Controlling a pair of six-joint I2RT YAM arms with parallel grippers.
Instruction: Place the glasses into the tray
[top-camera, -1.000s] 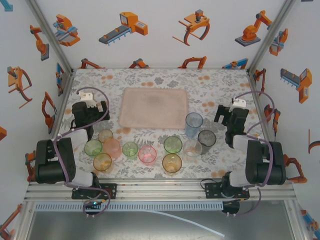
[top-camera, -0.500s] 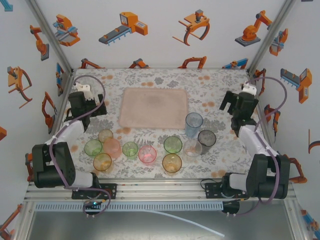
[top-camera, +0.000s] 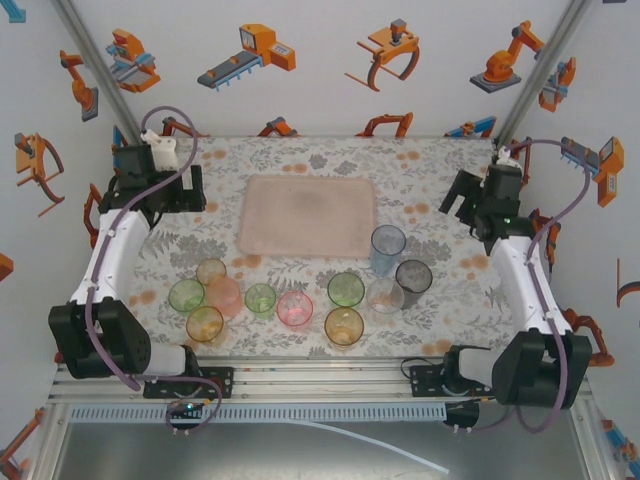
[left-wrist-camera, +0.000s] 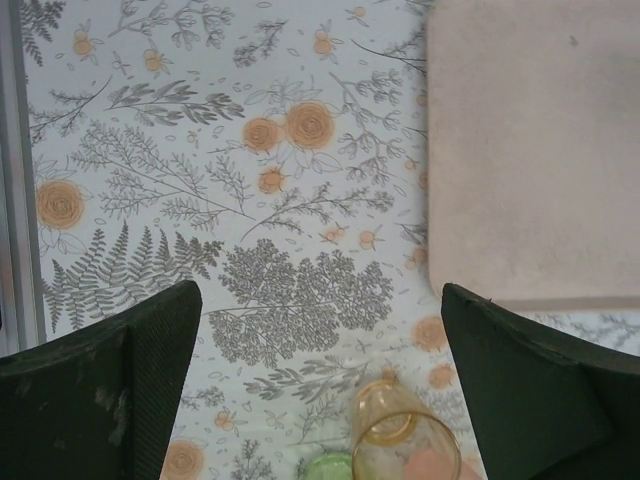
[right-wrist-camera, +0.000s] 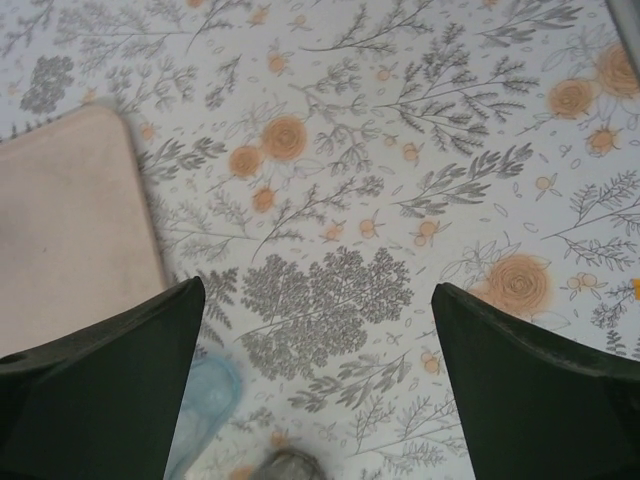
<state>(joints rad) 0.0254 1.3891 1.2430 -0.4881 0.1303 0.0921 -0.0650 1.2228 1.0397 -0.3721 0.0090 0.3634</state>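
Both arms reach farther back; left hand (top-camera: 160, 193) and right hand (top-camera: 470, 207) gape empty, probably readying to pick glasses (top-camera: 295, 307) for the tray (top-camera: 310, 215).

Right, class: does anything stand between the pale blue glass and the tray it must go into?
Nothing visible does. The pale blue glass stands just off the near right corner of the tray, with only patterned table between them, and the tray itself lies bare.

High behind the near edge, looks down over the floral-patterned tabletop (top-camera: 440, 170); at each wrist, peers down close, catching opposite sides of the flat pale pink rectangular tray (left-wrist-camera: 530, 150).
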